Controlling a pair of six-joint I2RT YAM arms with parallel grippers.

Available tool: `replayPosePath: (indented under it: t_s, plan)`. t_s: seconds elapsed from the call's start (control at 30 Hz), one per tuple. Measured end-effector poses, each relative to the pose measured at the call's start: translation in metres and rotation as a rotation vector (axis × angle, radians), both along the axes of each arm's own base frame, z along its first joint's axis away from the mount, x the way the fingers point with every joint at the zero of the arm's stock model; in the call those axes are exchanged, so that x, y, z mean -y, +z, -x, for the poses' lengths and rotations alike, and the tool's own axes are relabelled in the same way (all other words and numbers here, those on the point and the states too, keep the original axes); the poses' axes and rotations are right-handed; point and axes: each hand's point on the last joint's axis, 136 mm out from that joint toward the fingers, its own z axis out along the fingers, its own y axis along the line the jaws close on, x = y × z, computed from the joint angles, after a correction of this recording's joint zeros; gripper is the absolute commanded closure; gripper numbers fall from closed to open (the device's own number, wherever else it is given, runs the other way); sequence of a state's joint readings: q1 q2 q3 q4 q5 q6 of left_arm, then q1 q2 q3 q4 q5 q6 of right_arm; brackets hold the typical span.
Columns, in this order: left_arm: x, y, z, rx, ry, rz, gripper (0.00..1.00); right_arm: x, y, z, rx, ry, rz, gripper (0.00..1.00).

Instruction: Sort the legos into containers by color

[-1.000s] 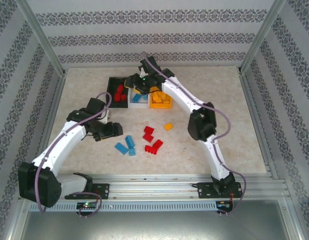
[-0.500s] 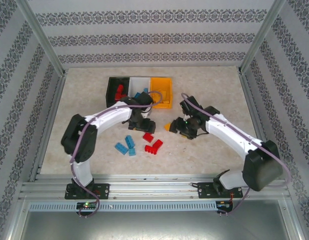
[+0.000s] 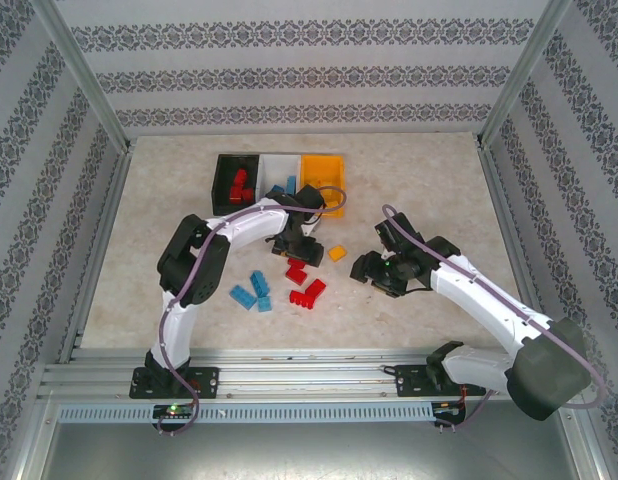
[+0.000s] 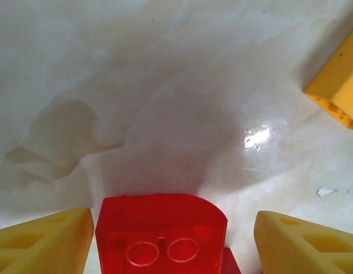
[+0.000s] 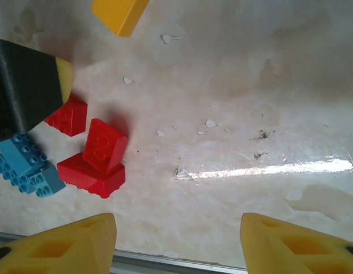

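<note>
Jaws of left gripper (image 4: 174, 225) spread, red brick (image 4: 153, 220) between them, unclamped. Well apart from red brick: yellow brick (image 4: 337, 85); bare table (image 4: 165, 85) beyond. Jaws of right gripper (image 5: 176, 224) spread, empty.

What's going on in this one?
Two arms are sorting lego bricks by color into a black bin, white bin and orange bin. The left pincer is open and straddles a red brick on the table, not yet gripping it. The right pincer hangs open over bare table, holding nothing. More red ones, blue bricks and an orange brick lie loose.
</note>
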State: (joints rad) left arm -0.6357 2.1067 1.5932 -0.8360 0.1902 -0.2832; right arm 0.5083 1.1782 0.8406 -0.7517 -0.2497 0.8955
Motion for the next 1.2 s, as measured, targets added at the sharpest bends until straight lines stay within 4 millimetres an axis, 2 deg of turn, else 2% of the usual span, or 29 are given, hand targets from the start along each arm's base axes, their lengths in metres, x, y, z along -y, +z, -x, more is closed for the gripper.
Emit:
replayPosePath:
  t_s: [0.1, 0.3, 0.4, 0.57, 0.7, 0.8, 0.87, 0.97, 1.07, 1.2]
  plan:
    - [-0.002, -0.007, 0.001, -0.011, -0.004, -0.018, 0.32, 0.0, 0.0, 0.0, 0.001, 0.0, -0.001, 0.4]
    - [-0.006, -0.009, 0.0, -0.002, -0.009, -0.038, 0.4, -0.006, -0.002, 0.0, 0.001, 0.02, -0.001, 0.4]
    - [-0.008, -0.009, -0.001, 0.003, -0.014, -0.05, 0.53, -0.011, -0.004, 0.0, -0.001, 0.035, 0.0, 0.4]
    - [-0.009, -0.007, -0.001, 0.003, -0.01, -0.046, 0.54, -0.023, 0.001, -0.001, 0.01, 0.072, -0.003, 0.4]
    - [-0.018, -0.002, -0.001, -0.002, 0.01, -0.046, 0.54, -0.03, 0.007, -0.002, 0.027, 0.091, -0.008, 0.4]
    - [-0.034, 0.019, -0.01, 0.019, 0.057, -0.022, 0.54, -0.034, 0.007, -0.001, 0.026, 0.106, -0.004, 0.4]
    - [-0.052, 0.044, -0.024, 0.058, 0.114, 0.014, 0.54, -0.036, 0.005, 0.001, 0.019, 0.116, 0.003, 0.4]
    - [-0.089, 0.084, -0.05, 0.131, 0.223, 0.063, 0.54, -0.039, -0.001, 0.004, 0.001, 0.131, 0.015, 0.4]
    - [-0.125, 0.116, -0.081, 0.207, 0.325, 0.092, 0.54, -0.044, -0.007, 0.006, -0.017, 0.148, 0.027, 0.4]
    - [-0.16, 0.131, -0.12, 0.263, 0.419, 0.105, 0.54, -0.055, -0.009, 0.004, -0.034, 0.179, 0.041, 0.4]
